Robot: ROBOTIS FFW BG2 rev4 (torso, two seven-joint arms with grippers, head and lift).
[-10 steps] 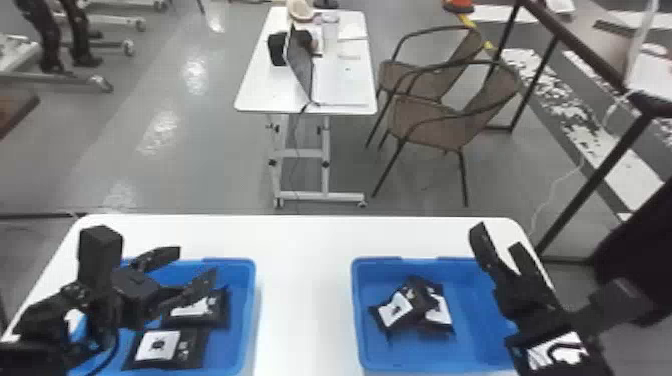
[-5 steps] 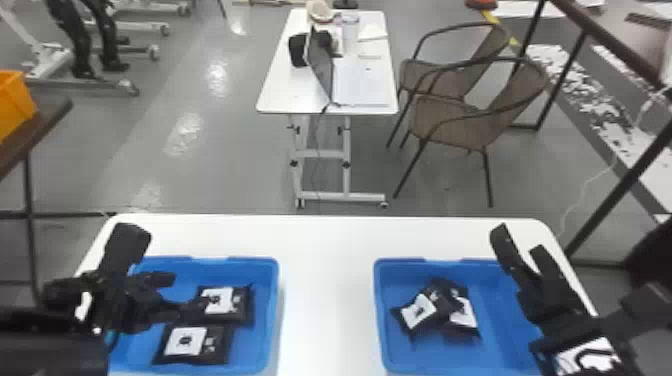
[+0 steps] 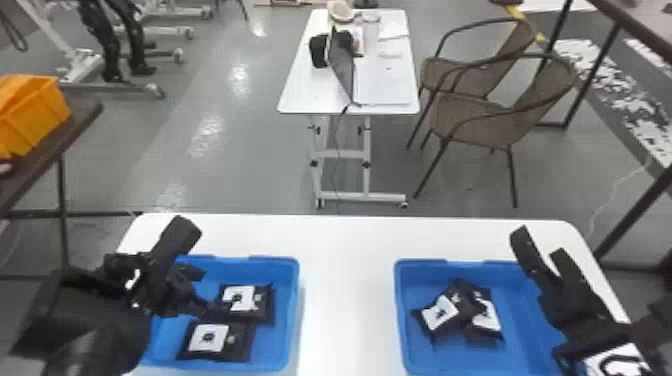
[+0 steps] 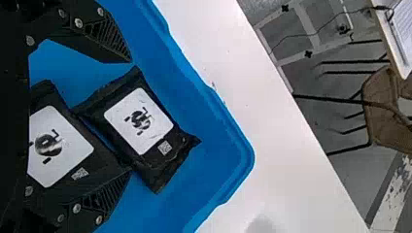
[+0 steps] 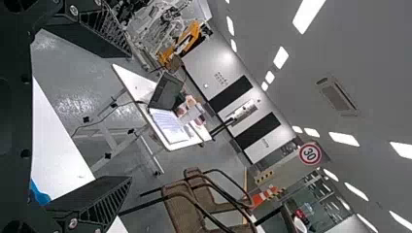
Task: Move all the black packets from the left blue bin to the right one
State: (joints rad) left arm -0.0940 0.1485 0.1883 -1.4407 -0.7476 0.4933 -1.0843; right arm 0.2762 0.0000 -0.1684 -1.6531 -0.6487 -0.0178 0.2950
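Well, both sets of fingers stand parted

Over the left blue bin (image 3: pixel 294 300) in the head view, the left gripper (image 3: pixel 204 290) hangs released. Just beside its fingertips lies the far black packet (image 3: pixel 242 301); the near black packet (image 3: pixel 215 340) is on the robot's side of them. The right gripper (image 3: pixel 540 242) has its fingers spread, gripping nothing, above the outer side of the right blue bin (image 3: pixel 400 300). Leftward of those fingers, two overlapping black packets (image 3: pixel 462 310) rest in that bin.

Through the left wrist view, the left gripper's (image 4: pixel 129 116) fingers are wide apart. One black packet extends past the fingertips from the space between them; the other is deeper in, towards the finger bases.

From the right wrist, the right gripper's (image 5: pixel 129 116) fingers are well separated, with bare floor (image 5: pixel 73 92) seen between them and a laptop (image 5: pixel 166 92) beyond.
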